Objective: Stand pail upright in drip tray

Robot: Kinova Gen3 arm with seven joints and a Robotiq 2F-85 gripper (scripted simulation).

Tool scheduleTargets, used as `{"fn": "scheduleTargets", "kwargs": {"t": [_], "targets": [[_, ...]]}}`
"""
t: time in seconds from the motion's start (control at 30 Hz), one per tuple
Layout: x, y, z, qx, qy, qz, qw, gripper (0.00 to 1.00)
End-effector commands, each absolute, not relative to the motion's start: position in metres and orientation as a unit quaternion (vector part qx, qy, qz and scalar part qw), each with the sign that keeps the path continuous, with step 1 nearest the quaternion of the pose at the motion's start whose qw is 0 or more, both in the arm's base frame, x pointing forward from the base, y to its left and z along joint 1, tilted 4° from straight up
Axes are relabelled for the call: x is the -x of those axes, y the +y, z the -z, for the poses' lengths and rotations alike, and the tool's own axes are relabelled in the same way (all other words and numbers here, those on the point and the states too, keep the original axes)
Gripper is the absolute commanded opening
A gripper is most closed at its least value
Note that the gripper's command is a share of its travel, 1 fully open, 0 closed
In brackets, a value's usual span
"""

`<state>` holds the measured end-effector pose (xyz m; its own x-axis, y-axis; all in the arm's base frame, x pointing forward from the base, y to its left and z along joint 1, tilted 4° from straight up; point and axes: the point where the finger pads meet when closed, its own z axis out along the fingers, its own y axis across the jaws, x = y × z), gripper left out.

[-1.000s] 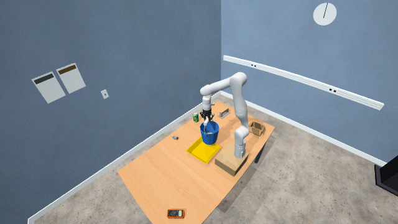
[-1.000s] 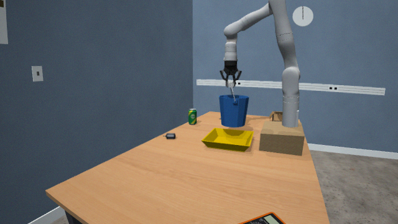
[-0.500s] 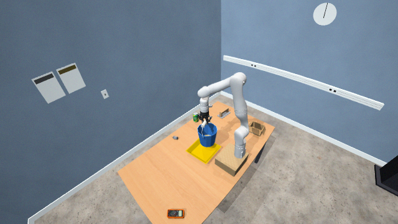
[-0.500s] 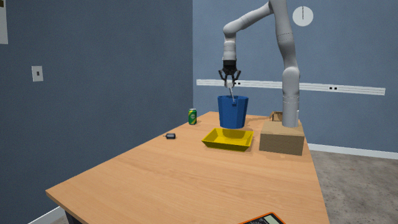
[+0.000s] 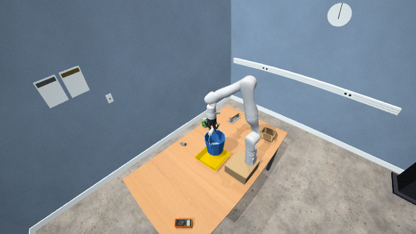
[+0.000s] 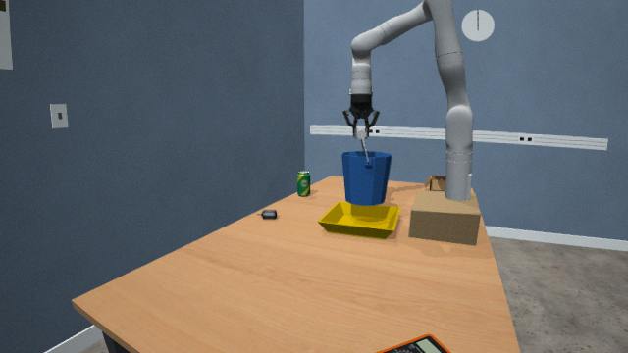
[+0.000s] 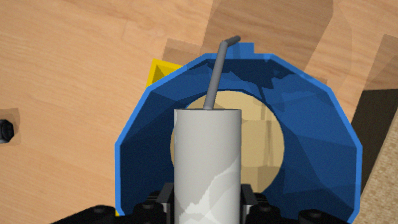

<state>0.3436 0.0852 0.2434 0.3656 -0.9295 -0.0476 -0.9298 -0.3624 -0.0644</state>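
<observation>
The blue pail (image 6: 366,177) hangs upright from its grey wire handle, whose white grip (image 7: 207,165) is between my fingers. My gripper (image 6: 361,131) is shut on that handle grip, straight above the pail. The pail hangs in the air a little above the yellow drip tray (image 6: 359,219), over the tray's far part; its base does not touch the tray floor. In the top view the pail (image 5: 214,142) covers the far end of the tray (image 5: 212,158). In the wrist view the pail (image 7: 242,140) fills the picture and only one yellow tray corner (image 7: 160,70) shows past its rim.
The arm stands on a cardboard block (image 6: 444,217) right of the tray. A green can (image 6: 303,183) and a small dark object (image 6: 269,214) lie to the left. An open cardboard box (image 5: 268,133) and a grey bracket (image 5: 234,118) sit behind. An orange meter (image 5: 183,223) lies at the near edge.
</observation>
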Motion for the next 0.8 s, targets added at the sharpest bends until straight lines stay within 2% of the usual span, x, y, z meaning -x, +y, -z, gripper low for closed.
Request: {"fn": "scheduleTargets", "kwargs": {"t": [0.0,0.77], "targets": [[-0.344,0.094,-0.246,0.827,0.560,0.003,0.041,0.10],[-0.338,0.122,-0.247,0.829,0.558,-0.001,0.040,0.10]]}}
